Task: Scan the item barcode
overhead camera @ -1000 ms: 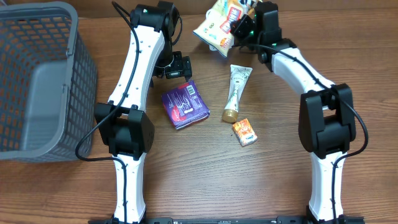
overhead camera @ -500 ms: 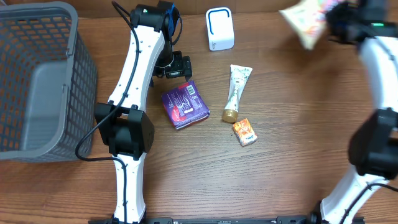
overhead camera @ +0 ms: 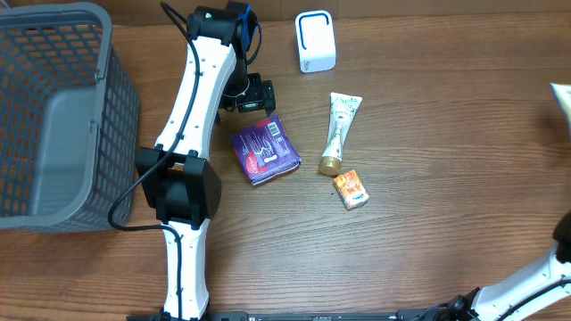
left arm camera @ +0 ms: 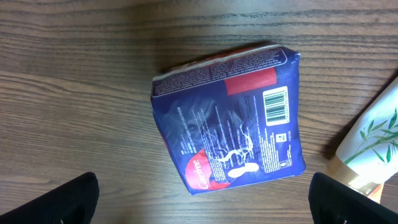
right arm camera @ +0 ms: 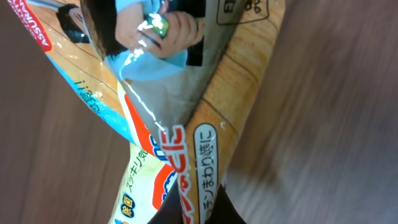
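**Right has bag, left over pack**

Right gripper [right arm camera: 190,213] pinches the snack bag [right arm camera: 155,143] at the right edge, well right of the scanner [overhead camera: 315,41]. Left gripper [overhead camera: 254,96] is spread. Purple pack [overhead camera: 266,150] lies just near of it, barcode up, probably left arm's pick.

We see a brown wood-grain counter [overhead camera: 428,223], grey mesh basket [overhead camera: 120,98], white scanner [overhead camera: 315,40] trimmed blue, navy pack [overhead camera: 265,150] with red patch, cream tube [overhead camera: 339,120] with green leaves, orange box [overhead camera: 351,189], and orange, white and blue bag [right arm camera: 186,149].
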Robot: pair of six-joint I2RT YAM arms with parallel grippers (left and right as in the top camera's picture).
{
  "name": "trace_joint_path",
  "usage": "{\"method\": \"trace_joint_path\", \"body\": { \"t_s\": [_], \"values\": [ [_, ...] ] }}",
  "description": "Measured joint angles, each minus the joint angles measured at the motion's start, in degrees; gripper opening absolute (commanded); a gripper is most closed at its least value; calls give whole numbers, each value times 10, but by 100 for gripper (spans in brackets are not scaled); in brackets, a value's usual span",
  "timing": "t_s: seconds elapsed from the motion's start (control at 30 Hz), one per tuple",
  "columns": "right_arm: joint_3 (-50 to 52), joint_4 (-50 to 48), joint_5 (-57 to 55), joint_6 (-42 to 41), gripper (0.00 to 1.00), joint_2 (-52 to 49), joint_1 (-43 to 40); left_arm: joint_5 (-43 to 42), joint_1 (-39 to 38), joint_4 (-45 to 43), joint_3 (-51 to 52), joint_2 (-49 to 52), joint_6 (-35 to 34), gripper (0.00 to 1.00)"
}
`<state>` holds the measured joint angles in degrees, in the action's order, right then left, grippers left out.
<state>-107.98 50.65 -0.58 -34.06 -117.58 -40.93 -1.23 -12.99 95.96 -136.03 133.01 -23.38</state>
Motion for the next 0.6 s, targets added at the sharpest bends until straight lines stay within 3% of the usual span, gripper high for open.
{"method": "trace_joint_path", "body": {
  "t_s": [0.1,0.17,0.37,0.4,0.5,0.6],
  "values": [
    [0,-4,-5,13,5,-14,-27,0,0,0,0,0,0,100],
    [1,-12,-8,18,13,-30,-41,0,0,0,0,0,0,100],
    [8,-35,-10,64,22,-70,-67,0,0,0,0,0,0,100],
    [8,-36,-10,74,28,-72,-70,0,0,0,0,0,0,100],
    [8,-40,-7,89,69,-72,-75,0,0,0,0,0,0,100],
    [8,-22,15,95,83,-72,-78,-1,0,-1,0,0,0,100]
  ]
}}
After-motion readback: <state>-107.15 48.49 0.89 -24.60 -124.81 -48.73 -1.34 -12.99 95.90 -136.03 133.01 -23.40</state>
